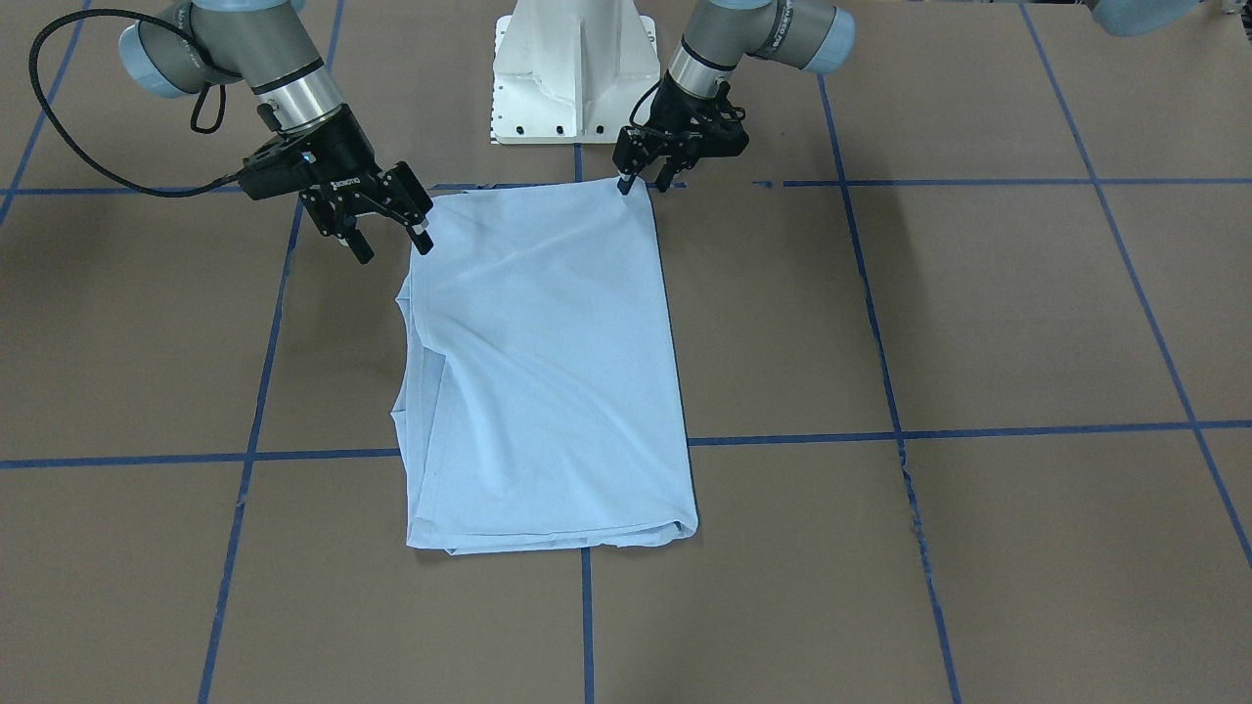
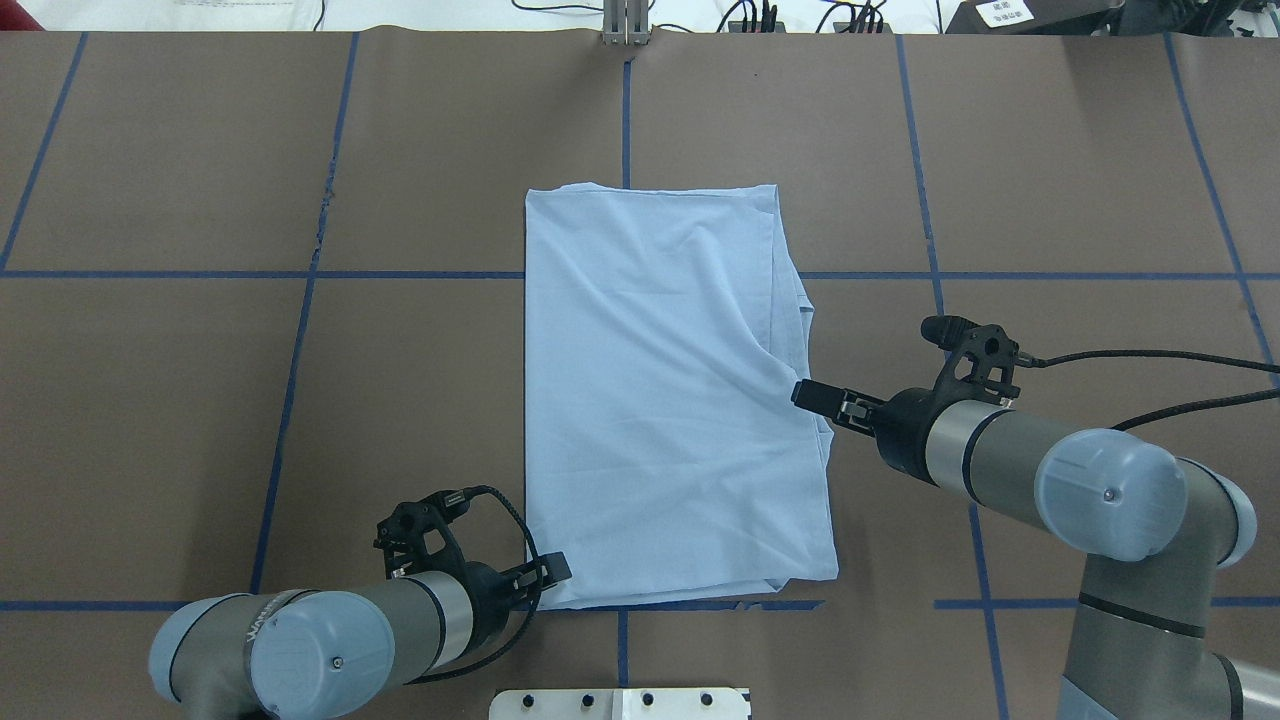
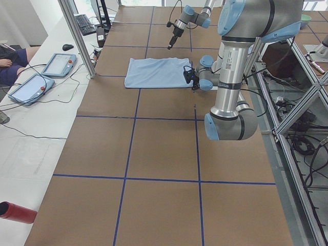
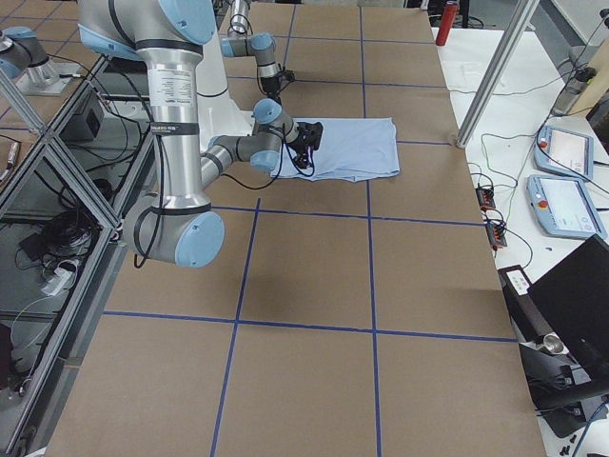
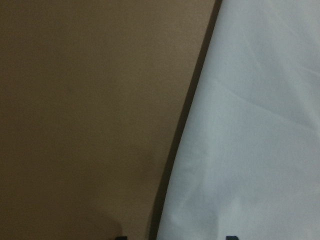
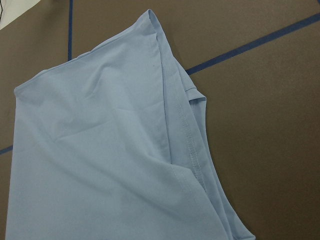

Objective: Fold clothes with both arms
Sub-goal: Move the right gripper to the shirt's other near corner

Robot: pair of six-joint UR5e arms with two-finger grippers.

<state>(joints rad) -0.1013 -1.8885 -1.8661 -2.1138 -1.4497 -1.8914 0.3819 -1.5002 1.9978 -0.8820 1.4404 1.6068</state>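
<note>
Lying folded mid-frame on the desk (image 1: 978,323), the T-shirt (image 1: 548,372) has my left end effector (image 1: 644,184), spread apart, straddling its upper-right corner; my right end effector (image 1: 392,248), also apart, hangs beside the upper-left corner.

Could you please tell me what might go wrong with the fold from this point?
The T-shirt has loose layers fanning out along its edge on the robot's right. The open right pincer, hovering above that side, may catch only some of them, spoiling the fold. The open left pincer sits low at the corner nearest the robot while the right is higher, so uneven grasps could skew the cloth.
</note>
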